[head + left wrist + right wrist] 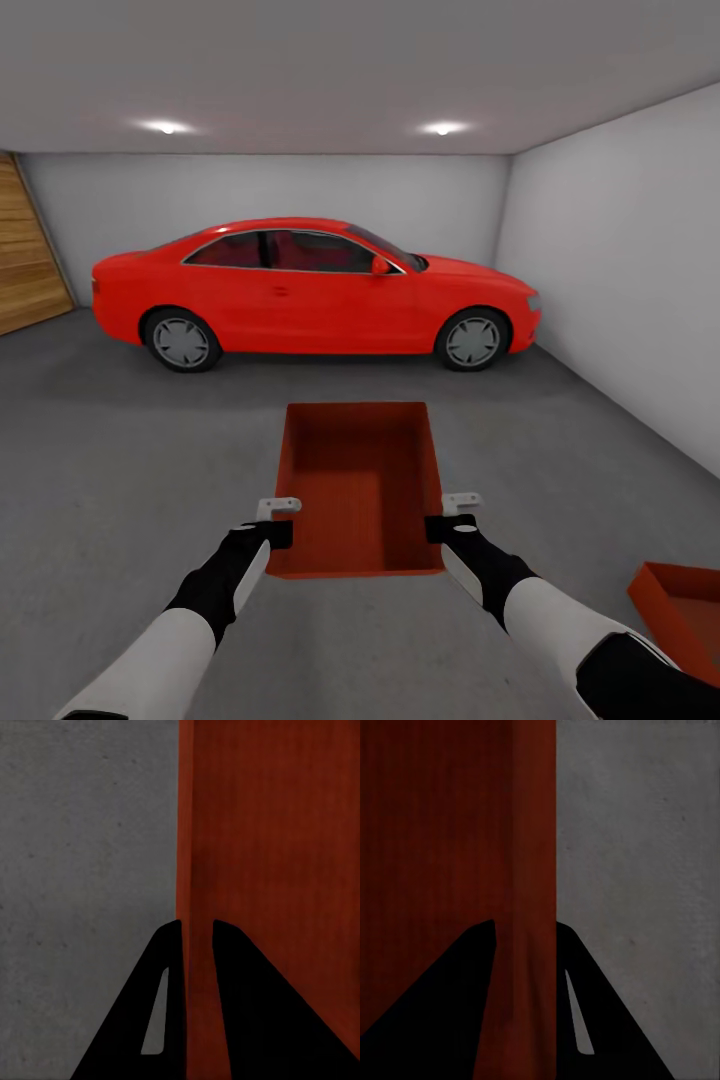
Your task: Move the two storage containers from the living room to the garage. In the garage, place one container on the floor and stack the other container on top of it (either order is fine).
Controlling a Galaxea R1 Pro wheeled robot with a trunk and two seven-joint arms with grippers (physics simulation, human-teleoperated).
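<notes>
In the head view, an orange-red open-top storage container [360, 480] is held in front of me over the grey garage floor [120, 450]. My left gripper [280, 520] is shut on its left wall and my right gripper [447, 515] is shut on its right wall. In the left wrist view the black fingers of the left gripper [196, 922] straddle the container wall [277, 832]. The right wrist view shows the right gripper [526, 922] pinching the opposite wall [435, 817]. A second storage container [690, 610] sits on the floor at my lower right, cut off by the picture's edge.
A red car [310, 290] is parked across the back of the garage. A white wall [630, 270] runs along the right. At the far left is a wooden door [25, 250]. Open concrete lies between me and the car.
</notes>
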